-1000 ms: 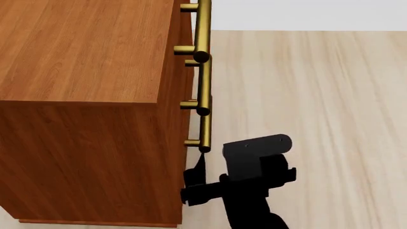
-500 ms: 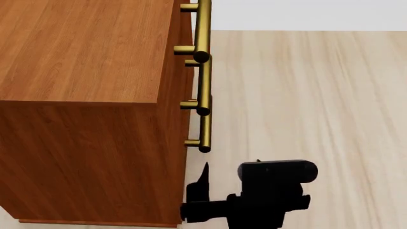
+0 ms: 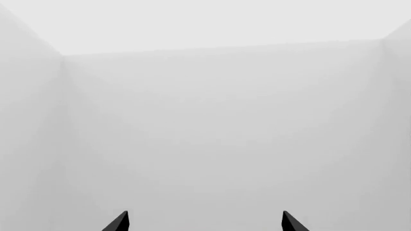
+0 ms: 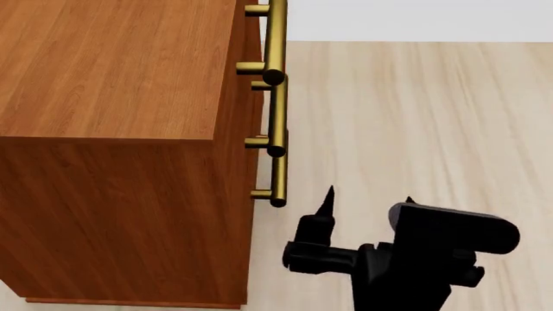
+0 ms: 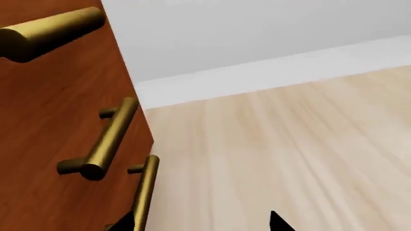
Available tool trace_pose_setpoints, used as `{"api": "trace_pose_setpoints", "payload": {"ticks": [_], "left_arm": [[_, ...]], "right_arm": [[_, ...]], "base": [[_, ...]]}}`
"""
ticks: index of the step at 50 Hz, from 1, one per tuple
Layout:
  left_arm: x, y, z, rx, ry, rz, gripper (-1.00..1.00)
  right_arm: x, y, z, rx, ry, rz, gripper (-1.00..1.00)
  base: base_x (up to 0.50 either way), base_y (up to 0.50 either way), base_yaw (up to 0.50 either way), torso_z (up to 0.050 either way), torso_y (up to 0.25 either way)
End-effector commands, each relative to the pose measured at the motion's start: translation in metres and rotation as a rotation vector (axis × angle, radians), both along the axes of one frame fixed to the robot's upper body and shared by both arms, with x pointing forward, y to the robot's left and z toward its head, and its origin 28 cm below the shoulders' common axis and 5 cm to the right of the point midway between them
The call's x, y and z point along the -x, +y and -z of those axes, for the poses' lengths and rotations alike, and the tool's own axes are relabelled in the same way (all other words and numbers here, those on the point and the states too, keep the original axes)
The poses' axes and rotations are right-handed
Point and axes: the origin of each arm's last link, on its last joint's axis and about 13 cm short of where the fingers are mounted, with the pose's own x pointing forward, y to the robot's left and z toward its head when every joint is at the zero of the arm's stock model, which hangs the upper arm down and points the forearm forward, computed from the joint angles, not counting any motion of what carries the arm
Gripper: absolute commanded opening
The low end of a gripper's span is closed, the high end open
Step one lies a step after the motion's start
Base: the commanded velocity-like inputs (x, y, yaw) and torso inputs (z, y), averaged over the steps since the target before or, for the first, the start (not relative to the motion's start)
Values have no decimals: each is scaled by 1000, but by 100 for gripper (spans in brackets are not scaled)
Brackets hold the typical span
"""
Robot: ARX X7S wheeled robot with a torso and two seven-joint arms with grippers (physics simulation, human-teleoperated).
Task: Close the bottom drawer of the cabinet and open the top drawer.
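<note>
The cabinet [image 4: 112, 71] fills the left of the head view, its front facing right. The top drawer's brass handle [image 4: 274, 39], the middle handle [image 4: 278, 116] and the bottom drawer's handle [image 4: 278, 181] line up in one row, with all fronts flush. My right gripper [image 4: 367, 201] is open and empty, just right of the bottom handle's near end, not touching it. In the right wrist view the right gripper [image 5: 199, 224] has one fingertip beside the bottom handle [image 5: 144, 192]; the middle handle [image 5: 103, 139] and top handle [image 5: 51, 29] lie beyond. My left gripper [image 3: 205, 222] is open, facing a blank wall.
Pale wood floor [image 4: 415, 116] stretches to the right of the cabinet up to a light grey wall [image 4: 415, 19]. The same floor [image 5: 289, 144] and wall base show in the right wrist view. The left arm is out of the head view.
My right gripper has drawn away from the cabinet front under the bottom handle, moved right, and turned so its fingers point up the view.
</note>
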Motion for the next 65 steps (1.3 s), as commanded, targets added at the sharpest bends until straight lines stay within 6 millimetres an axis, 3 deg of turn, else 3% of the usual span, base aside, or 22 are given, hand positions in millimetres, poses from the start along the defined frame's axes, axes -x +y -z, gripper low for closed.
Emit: {"api": "trace_pose_setpoints", "payload": {"ticks": [1, 21, 35, 53, 65], "left_arm": [[0, -1, -2, -6, -2, 3, 100], [0, -4, -2, -11, -4, 9, 100], [0, -3, -3, -12, -5, 7, 100], [1, -3, -3, -13, -7, 6, 100], [2, -4, -5, -15, -9, 7, 100]], "right_arm": [[-2, -2, -28, -55, -66, 48, 100], [5, -1, -74, -163, -178, 58, 100], [6, 10, -104, -290, -258, 16, 100], [7, 9, -128, -453, -287, 48, 100], [6, 11, -141, -667, -273, -3, 100]], "base": [[0, 0, 0, 0, 0], [0, 0, 0, 0, 0], [0, 0, 0, 0, 0], [0, 0, 0, 0, 0], [0, 0, 0, 0, 0]]}}
